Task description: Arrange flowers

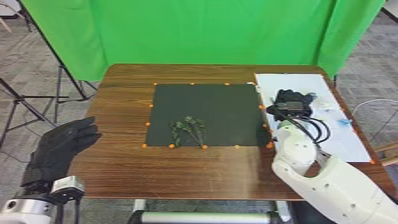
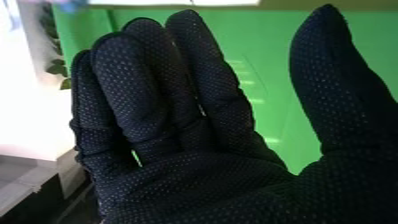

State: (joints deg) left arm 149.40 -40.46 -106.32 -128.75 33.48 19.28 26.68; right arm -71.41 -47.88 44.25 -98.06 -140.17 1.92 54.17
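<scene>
Head view: bright, fairly even light; source can't tell. Green cloth (image 1: 213, 37) lit w/ soft shading in the folds. White sheet (image 1: 346, 142) v. bright, nearly no detail; dark mat (image 1: 191, 95) dull, no obvious glare. Brown table (image 1: 115, 105) has a faint sheen.

Right wrist view: strong contrast. White area (image 2: 22, 112) beside the fingers blown out w/ glare; a few pale streaks (image 2: 255, 101) on the green bkgd. Right hand's (image 1: 293, 97) glove v. dark, but weave visible.
</scene>
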